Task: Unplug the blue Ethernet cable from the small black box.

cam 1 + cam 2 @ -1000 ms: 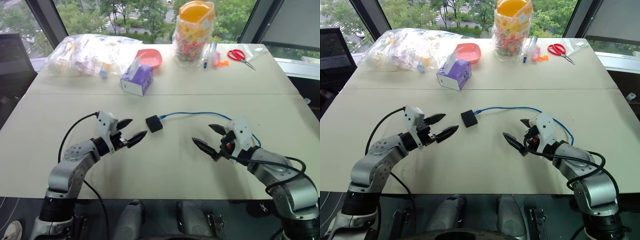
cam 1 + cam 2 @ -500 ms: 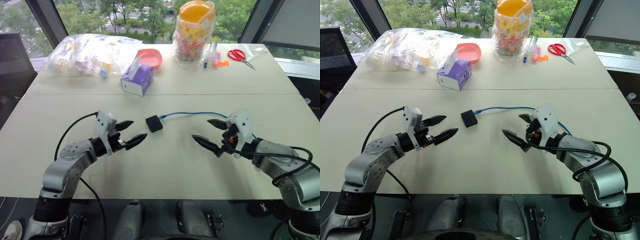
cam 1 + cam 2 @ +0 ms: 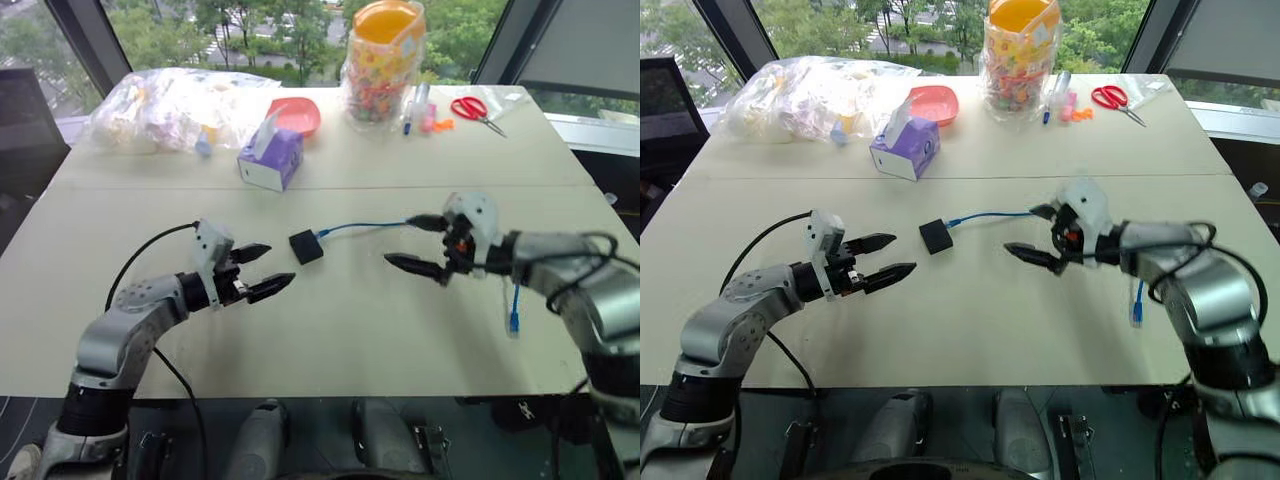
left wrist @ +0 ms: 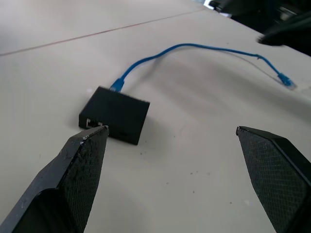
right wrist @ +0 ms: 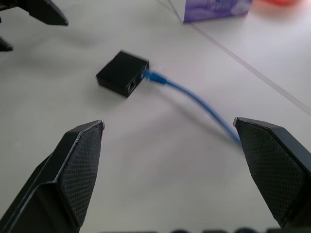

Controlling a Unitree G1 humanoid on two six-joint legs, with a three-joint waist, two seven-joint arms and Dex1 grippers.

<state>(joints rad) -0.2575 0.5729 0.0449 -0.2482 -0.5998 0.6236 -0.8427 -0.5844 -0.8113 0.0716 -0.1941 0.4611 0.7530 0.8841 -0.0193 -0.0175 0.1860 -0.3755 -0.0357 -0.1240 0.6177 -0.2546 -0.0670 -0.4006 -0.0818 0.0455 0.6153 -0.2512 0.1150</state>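
Right gripper [image 3: 422, 246] risen toward 1 blue Ethernet cable [image 3: 365, 226], still plugged into 1 small black box [image 3: 306, 246]; both grippers agape, left gripper [image 3: 262, 270] empty.

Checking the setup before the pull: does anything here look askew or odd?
Little stands out. The small black box lies flat on the table, skewed to its edges, with the blue Ethernet cable plugged in. The cable's far plug is still over the table, near the right arm. Both tools are open and holding nothing.
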